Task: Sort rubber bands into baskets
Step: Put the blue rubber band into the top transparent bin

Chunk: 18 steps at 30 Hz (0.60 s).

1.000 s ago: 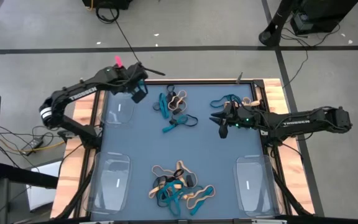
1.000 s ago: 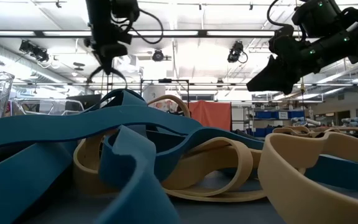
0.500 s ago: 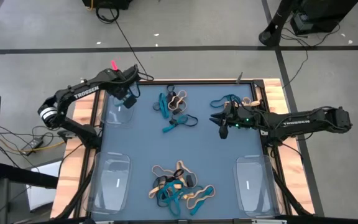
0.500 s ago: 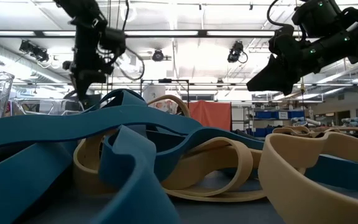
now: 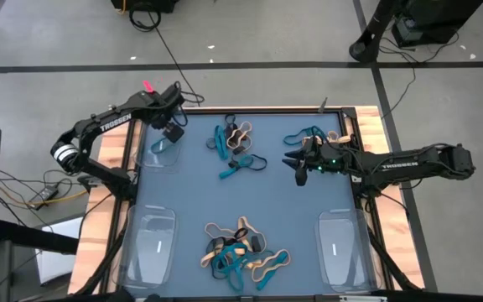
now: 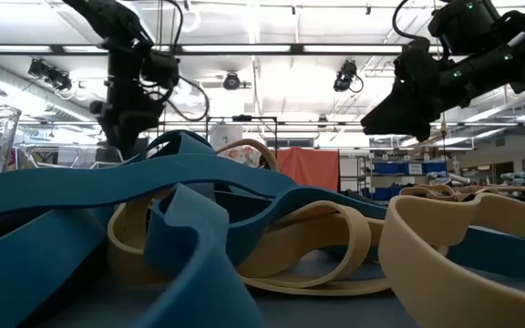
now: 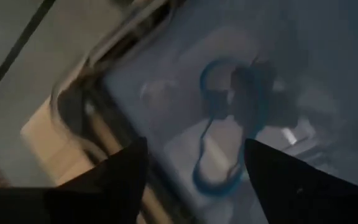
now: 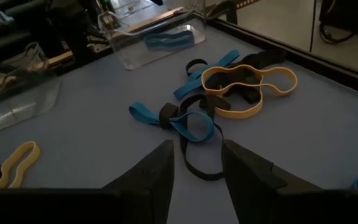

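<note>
My left gripper hangs open over the far-left basket, its fingers pointing steeply down. A teal rubber band lies on the bottom of that clear basket, below the fingers and apart from them. My right gripper hovers open and nearly level above the table's far right part, with nothing between its fingers. Loose teal, tan and black rubber bands lie in a far-middle heap, under my right arm, and in a near-middle heap.
Two more clear baskets stand at the near left and near right. The wooden table frame runs along both sides. Bare blue table lies in the middle. Black cables trail on the floor beyond the far edge.
My left gripper has shifted slightly left and come down over the far-left basket. The dark loop that hung from its fingers in the low view no longer hangs there. My right arm has kept still.
</note>
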Motion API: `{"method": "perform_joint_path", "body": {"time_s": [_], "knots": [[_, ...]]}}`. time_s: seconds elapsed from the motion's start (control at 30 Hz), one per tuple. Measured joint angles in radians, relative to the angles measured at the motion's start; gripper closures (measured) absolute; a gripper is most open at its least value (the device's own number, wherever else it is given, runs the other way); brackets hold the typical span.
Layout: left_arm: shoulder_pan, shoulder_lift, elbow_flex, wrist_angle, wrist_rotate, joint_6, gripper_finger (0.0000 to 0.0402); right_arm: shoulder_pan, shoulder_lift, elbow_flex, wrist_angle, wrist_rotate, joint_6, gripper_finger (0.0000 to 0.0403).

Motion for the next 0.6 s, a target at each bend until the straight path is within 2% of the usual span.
{"method": "perform_joint_path", "body": {"time_s": [0.13,0.3,0.6], "knots": [[-0.011,0.000,0.000,0.146,0.123,-0.008,0.0121,0.000,0.000,0.000,0.004,-0.001,0.033,0.0259],[-0.034,0.021,0.000,0.262,0.127,-0.116,0.0127,0.001,0.000,-0.021,-0.007,-0.008,0.091,0.0259],[-0.098,0.148,0.000,0.393,0.207,0.070,0.0129,0.009,0.000,-0.037,-0.004,-0.004,0.116,0.0259]]}}
